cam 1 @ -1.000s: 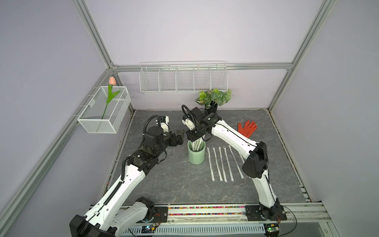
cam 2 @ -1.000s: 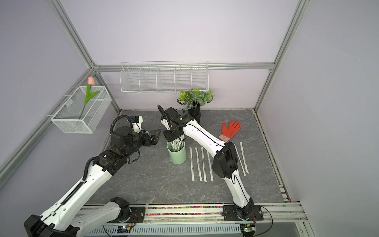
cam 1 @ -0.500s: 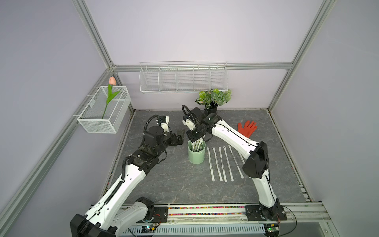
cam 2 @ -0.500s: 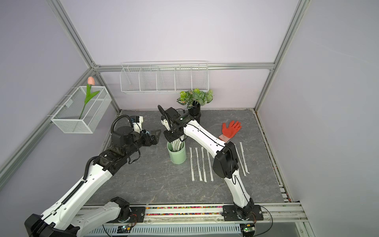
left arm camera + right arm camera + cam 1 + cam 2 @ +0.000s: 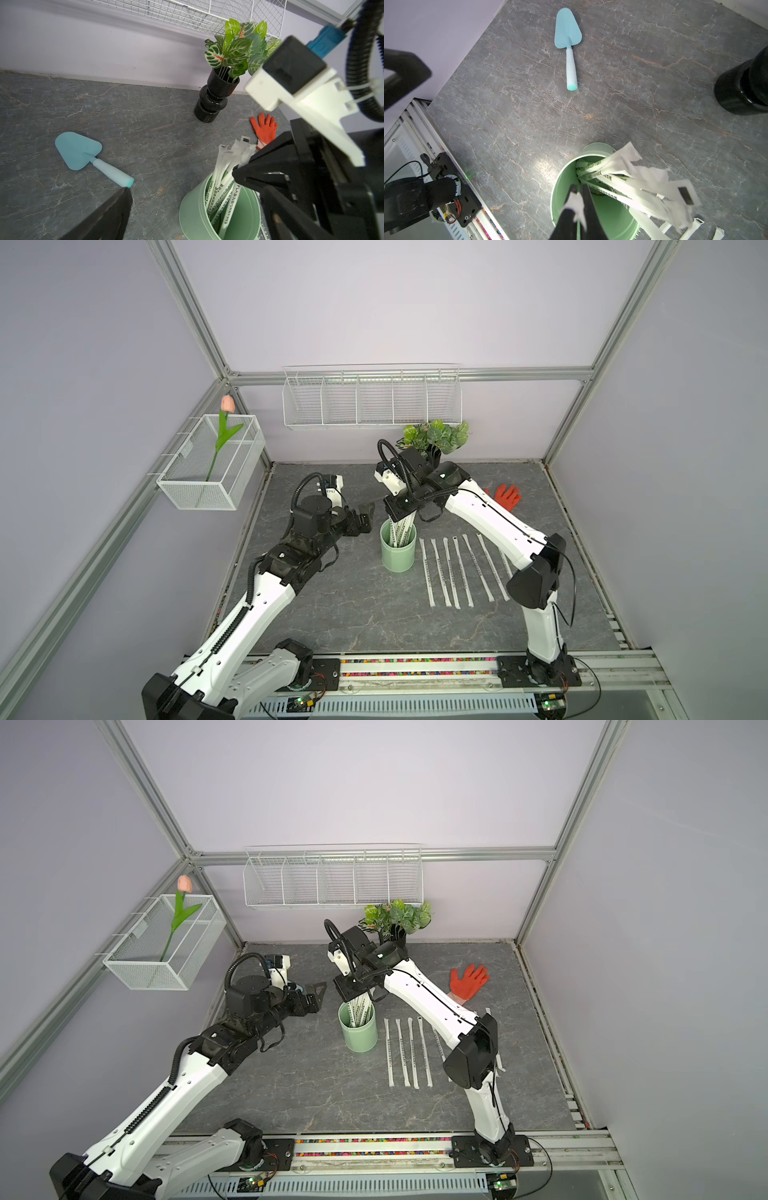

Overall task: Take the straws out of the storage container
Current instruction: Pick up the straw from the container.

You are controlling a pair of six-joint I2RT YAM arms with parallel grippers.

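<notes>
Storage container (image 5: pixel 397 552), a pale mint cup, stands upright near the middle of the desk (image 5: pixel 332 614). A sheaf of straws (image 5: pixel 401 530) in white printed wrappers leans out over its far-right rim. At least six more straws (image 5: pixel 453 568) lie flat just right of the cup, side by side in a row running near to far; another is partly hidden behind the right arm (image 5: pixel 482 514). Right arm reaches in from the right and hangs over the cup mouth. In the right wrist view its jaws are pinched together on the flat paper end of one straw (image 5: pixel 576 202), just above the rim. Left arm (image 5: pixel 270 593) sits left of the cup, jaws wide apart, holding nothing and clear of the cup wall. Pale blue trowel (image 5: pixel 83 154) lies flat on the desk, well apart from the cup. Black vase with green leaves (image 5: pixel 436 439) stands at the far edge. Orange glove (image 5: pixel 508 495) lies far right.
</notes>
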